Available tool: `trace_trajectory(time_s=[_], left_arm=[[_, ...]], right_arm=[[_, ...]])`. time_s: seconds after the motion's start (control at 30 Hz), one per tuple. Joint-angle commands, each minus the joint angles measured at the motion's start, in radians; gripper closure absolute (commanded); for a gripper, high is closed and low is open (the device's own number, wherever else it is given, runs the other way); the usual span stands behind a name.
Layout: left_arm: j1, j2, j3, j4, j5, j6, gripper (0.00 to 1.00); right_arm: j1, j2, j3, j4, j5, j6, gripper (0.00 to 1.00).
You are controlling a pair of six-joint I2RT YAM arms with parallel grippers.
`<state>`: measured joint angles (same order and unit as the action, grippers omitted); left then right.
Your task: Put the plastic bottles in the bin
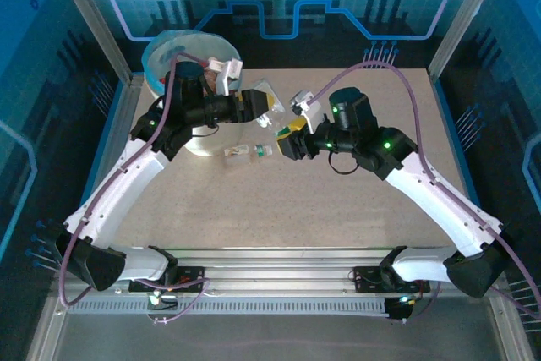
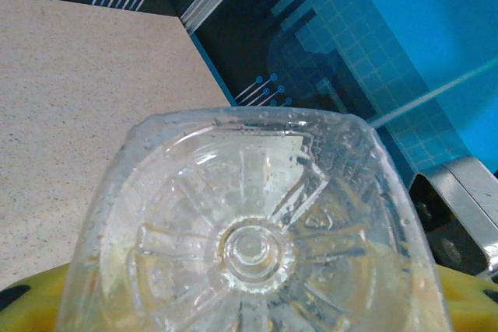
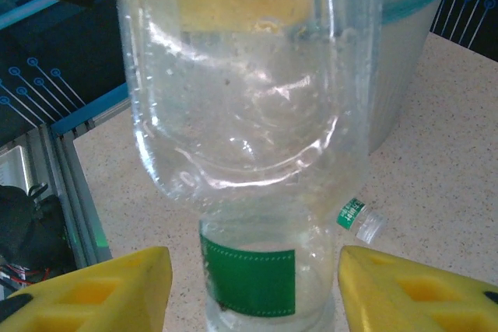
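Over the bench (image 1: 338,200), seen from above, the left arm (image 1: 135,166) reaches alongside the bin (image 1: 161,48), which stands at the far left with its blue bag folded over the rim. The left jaws are clamped on a clear bottle (image 1: 272,95), held off the surface just right of the bin. The right arm (image 1: 423,183) comes in from the other side, and the right jaws sit at the bottle's free end. A second bottle (image 1: 248,153) lies on its side on the bench, just nearer than the two and close to the bin's wall.

From the left wrist, the clear bottle (image 2: 249,246) shows its ribbed base end-on, pinched between yellow fingers (image 2: 31,305) at the bottom corners.

From the right wrist, the clear bottle (image 3: 241,114) runs down the picture, dented at mid-body, with its green-labelled end between the yellow fingers (image 3: 101,289). The right jaws stand wide, with a gap showing on the left side. Whether the other finger touches I cannot tell. Beyond, the second bottle (image 3: 366,225), white-capped, lies near the foot of the bin (image 3: 405,75).
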<state>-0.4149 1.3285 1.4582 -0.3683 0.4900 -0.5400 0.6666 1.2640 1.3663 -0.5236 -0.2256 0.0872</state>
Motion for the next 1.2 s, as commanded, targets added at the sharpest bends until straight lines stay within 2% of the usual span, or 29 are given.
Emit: trace_trajectory(time_s=[0.0,0.1,0.33,0.43,0.6,0.73,0.9,0.97,1.03,1.07,1.17], left_arm=[[0.031,-0.041,0.059,-0.021,-0.061,0.023,0.56],[0.087,-0.056,0.086,-0.027,-0.092,0.02,0.56],[0.298,-0.039,0.202,-0.03,-0.153,0.028,0.55],[0.376,0.048,0.309,-0.109,-0.208,0.069,0.55],[0.488,0.234,0.473,-0.18,-0.173,0.053,0.54],[0.536,0.351,0.546,-0.229,-0.151,0.046,0.5],[0.547,0.402,0.505,-0.208,-0.091,0.02,0.47],[0.547,0.396,0.472,-0.192,-0.095,0.023,0.42],[0.547,0.387,0.461,-0.193,-0.112,0.031,0.28],[0.547,0.384,0.461,-0.197,-0.121,0.035,0.25],[0.547,0.367,0.48,-0.214,-0.156,0.06,0.23]], right_arm=[[0.019,0.006,0.048,-0.013,0.038,0.012,0.36],[0.022,0.006,0.063,-0.014,0.083,0.044,0.25],[0.024,0.019,0.105,-0.03,0.131,0.054,0.18],[0.024,0.035,0.131,-0.048,0.141,0.036,0.17],[0.024,0.062,0.164,-0.07,0.133,0.022,0.17],[0.023,0.07,0.177,-0.095,0.129,-0.015,0.17],[0.024,0.074,0.173,-0.119,0.165,-0.059,0.17],[0.023,0.08,0.175,-0.122,0.168,-0.069,0.17],[0.023,0.087,0.181,-0.122,0.163,-0.074,0.17],[0.024,0.092,0.186,-0.122,0.158,-0.077,0.18],[0.024,0.109,0.204,-0.129,0.142,-0.083,0.2]])
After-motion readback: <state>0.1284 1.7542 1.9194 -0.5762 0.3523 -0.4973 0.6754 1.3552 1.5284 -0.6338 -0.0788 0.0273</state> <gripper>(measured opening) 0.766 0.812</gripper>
